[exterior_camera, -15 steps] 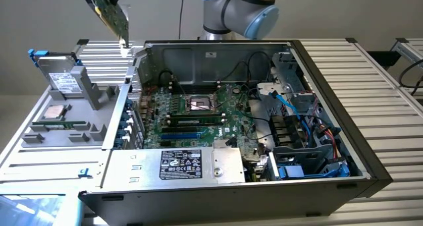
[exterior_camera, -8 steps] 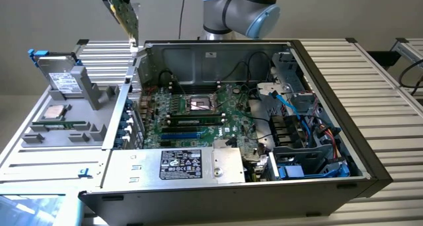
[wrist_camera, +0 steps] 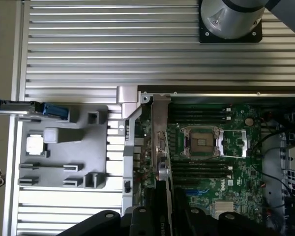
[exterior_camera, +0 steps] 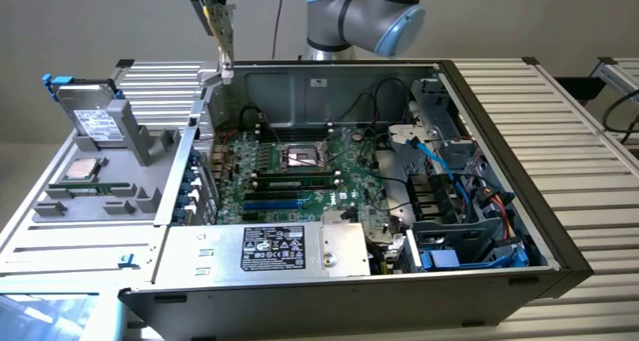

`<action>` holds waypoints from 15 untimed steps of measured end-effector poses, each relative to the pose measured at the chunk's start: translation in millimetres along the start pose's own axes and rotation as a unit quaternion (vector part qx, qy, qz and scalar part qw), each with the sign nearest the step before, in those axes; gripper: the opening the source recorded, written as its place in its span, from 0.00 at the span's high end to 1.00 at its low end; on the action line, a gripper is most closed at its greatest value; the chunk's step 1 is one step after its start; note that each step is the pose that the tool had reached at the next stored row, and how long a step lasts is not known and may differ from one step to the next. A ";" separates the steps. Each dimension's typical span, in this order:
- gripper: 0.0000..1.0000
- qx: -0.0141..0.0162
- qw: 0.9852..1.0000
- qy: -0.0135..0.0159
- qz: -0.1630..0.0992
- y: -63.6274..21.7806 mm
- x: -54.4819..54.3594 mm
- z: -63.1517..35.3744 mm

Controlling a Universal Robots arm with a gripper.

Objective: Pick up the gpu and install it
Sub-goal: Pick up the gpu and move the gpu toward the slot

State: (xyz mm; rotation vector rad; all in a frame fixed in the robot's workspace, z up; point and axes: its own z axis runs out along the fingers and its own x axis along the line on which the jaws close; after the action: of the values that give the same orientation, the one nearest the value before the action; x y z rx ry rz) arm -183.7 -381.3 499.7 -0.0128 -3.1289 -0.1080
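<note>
Above the open case (exterior_camera: 479, 281), at eleven o'clock in the exterior view, the gripper (wrist_camera: 163, 219) clamps the gpu (exterior_camera: 223, 27) edge-down over the motherboard (exterior_camera: 345, 158). Likely hazard: slight tilt drives the bracket (wrist_camera: 160, 130) against the case wall, jamming the card.

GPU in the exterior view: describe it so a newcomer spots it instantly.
Find the open computer case mid-picture, then look above its far corner on the exterior view's left, at the top edge. The gpu hangs there in the air, edge-on, its silver bracket pointing down; the large motherboard lies flat inside the case.
</note>
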 end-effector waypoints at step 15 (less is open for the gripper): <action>0.72 -0.004 1.000 0.010 0.001 -2.0 -56.0 -0.8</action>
State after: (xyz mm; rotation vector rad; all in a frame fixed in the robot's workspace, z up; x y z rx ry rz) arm -127.8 -383.7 499.7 -0.0136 -3.1086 -0.1198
